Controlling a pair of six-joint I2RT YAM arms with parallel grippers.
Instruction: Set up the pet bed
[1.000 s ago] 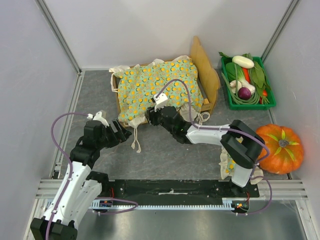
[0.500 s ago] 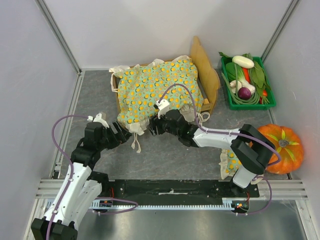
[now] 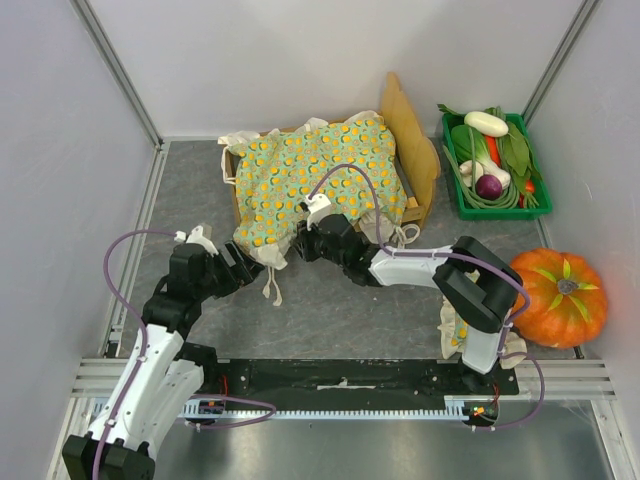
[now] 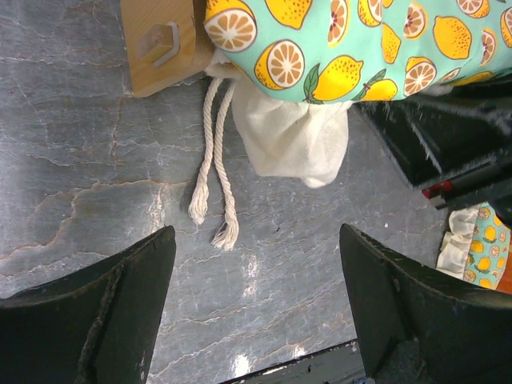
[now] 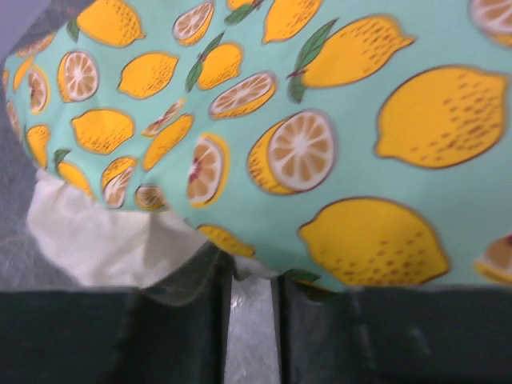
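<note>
- One bed sits far centre, under the blanket.
- I'd pull the blanket's near hem evenly, without dragging the bed.
- Right gripper at that hem: jaws narrow, I can't tell if they're pinching it.
- Left gripper spread wide, empty.

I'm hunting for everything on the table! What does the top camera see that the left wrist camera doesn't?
Only the top camera shows the pumpkin, the green vegetable tray and the tall headboard of the pet bed. Only the left wrist camera shows the little cut-out slot in the bed's wooden corner. Both show the lemon blanket, the dangling white cord and the grey table.
</note>
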